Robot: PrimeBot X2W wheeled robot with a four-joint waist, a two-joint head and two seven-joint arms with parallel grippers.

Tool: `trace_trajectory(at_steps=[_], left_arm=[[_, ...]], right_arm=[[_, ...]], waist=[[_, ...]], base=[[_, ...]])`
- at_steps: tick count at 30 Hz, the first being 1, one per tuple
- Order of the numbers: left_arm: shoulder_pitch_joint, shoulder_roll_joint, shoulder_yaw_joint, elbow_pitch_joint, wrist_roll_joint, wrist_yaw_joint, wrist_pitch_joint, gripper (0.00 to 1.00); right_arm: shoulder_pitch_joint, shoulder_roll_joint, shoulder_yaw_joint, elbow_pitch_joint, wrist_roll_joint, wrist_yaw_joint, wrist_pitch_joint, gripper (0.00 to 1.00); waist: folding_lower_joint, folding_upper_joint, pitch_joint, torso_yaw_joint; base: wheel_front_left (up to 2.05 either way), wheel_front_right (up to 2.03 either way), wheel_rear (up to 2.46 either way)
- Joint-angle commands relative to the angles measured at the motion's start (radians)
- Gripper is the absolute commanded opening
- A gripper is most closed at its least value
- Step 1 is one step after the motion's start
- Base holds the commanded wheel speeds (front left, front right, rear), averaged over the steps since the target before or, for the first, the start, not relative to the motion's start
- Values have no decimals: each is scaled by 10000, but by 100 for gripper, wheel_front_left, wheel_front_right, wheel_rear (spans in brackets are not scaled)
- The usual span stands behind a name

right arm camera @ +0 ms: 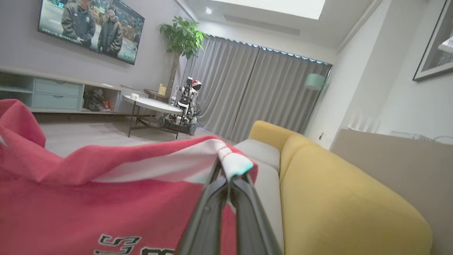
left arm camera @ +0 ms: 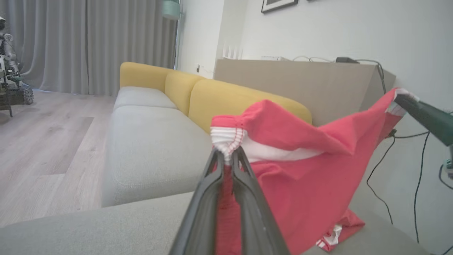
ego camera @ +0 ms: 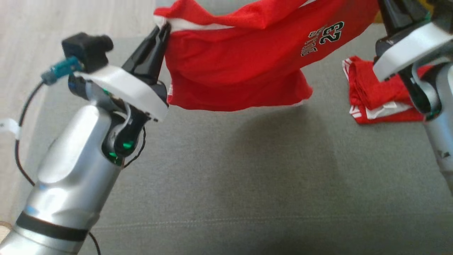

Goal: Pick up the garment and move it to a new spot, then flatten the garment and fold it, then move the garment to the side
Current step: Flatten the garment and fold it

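Note:
The garment is red with white trim and a "23" print. It hangs stretched in the air between my two grippers, above the grey cushion. My left gripper is shut on its white-trimmed left corner, and the left wrist view shows that gripper pinching the hem, with the garment sagging to the right. My right gripper is shut on the other corner at the top right. In the right wrist view that gripper clamps the white hem, with the garment spreading left.
A second red and white garment lies folded on the cushion at the right, under my right arm. The yellow backrest runs along the far side. Wooden floor borders the cushion's left edge. A round table stands further off.

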Motion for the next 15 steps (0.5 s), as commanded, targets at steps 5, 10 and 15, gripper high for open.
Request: trace_trajectory(at_steps=[5, 10, 15], left_arm=[[-408, 480, 788, -1698, -527, 930, 1093, 0], [-514, 800, 1143, -2669, -896, 1658, 2107, 0], [-1394, 853, 1445, -2565, -1216, 1800, 2721, 0]], right_arm=[[-606, 193, -408, -398, -382, -2, 488, 0], [-788, 647, -957, -739, -389, -2, 1875, 0], [-1700, 977, -775, -703, 15, -2, 2825, 0]], waist=[[0, -1, -290, 333], [0, -1, 360, 370], [0, -1, 1575, 409]], base=[[0, 0, 0], [0, 0, 0], [0, 0, 0]])
